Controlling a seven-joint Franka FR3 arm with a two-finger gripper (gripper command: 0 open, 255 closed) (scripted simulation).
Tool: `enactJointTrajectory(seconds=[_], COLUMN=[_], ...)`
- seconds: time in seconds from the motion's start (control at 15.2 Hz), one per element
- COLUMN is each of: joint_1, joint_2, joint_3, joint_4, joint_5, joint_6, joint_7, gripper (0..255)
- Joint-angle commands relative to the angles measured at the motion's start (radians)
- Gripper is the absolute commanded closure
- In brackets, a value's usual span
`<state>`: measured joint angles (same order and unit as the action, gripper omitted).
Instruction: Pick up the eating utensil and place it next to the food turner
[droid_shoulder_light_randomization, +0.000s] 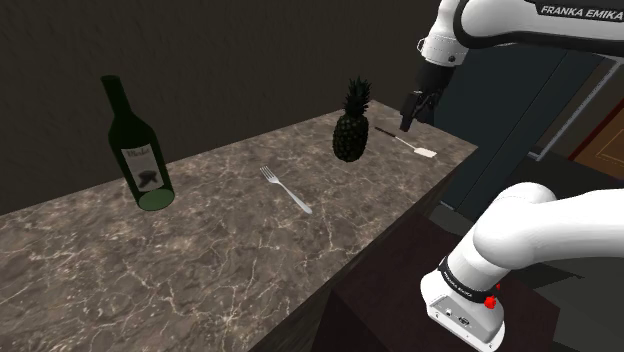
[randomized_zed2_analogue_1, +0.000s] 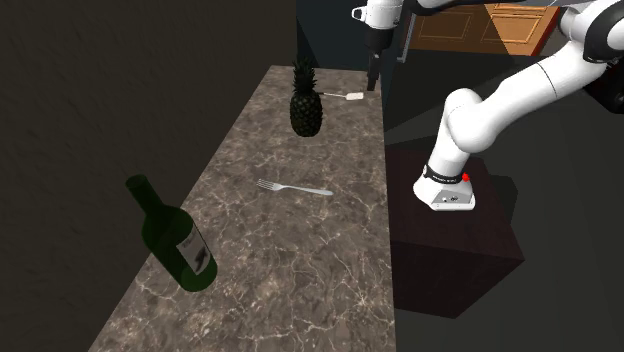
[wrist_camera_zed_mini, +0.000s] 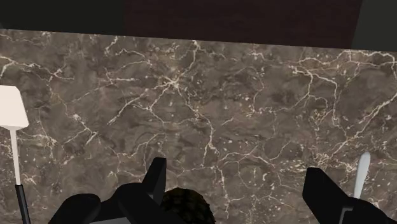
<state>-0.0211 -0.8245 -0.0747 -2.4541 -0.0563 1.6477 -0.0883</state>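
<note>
Leftmost, by the wall-side edge of the tabletop (droid_shoulder_light_randomization: 230, 260), green wine bottle (droid_shoulder_light_randomization: 140, 155). Next, flat near the middle, well apart from everything, silver fork (droid_shoulder_light_randomization: 286, 189). Then upright pineapple (droid_shoulder_light_randomization: 351, 133), and beside it near the far corner, white-bladed spatula (droid_shoulder_light_randomization: 417, 148). Beside the pineapple, black end effector (droid_shoulder_light_randomization: 409, 124), fingers spread apart, gripping nothing.

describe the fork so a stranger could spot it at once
Start at the long dark marbled counter. Near its middle, between the green bottle and the pineapple, lies the fork. It is thin, silvery and pronged; the spatula beyond the pineapple has a flat white blade.
</note>
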Motion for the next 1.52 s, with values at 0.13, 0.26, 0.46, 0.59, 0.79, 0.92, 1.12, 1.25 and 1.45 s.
enactJointTrajectory(seconds=[0.13,0.26,0.46,0.59,0.79,0.92,1.12,1.25,1.45], joint_1=[0.015,0.030,0.050,0.063,0.079,0.088,0.100,0.106,0.116], joint_2=[0.041,0.088,0.167,0.224,0.317,0.383,0.485,0.556,0.664], joint_3=[0.028,0.055,0.096,0.122,0.161,0.186,0.222,0.245,0.276], joint_4=[-0.011,-0.017,-0.015,-0.007,0.016,0.037,0.079,0.114,0.175], joint_5=[0.022,0.042,0.068,0.082,0.099,0.105,0.107,0.103,0.088], joint_6=[0.053,0.106,0.185,0.236,0.309,0.355,0.418,0.456,0.504], joint_7=[0.033,0.065,0.112,0.143,0.188,0.219,0.265,0.298,0.349], gripper=[0,0,0,0,0,0,0,0,0])
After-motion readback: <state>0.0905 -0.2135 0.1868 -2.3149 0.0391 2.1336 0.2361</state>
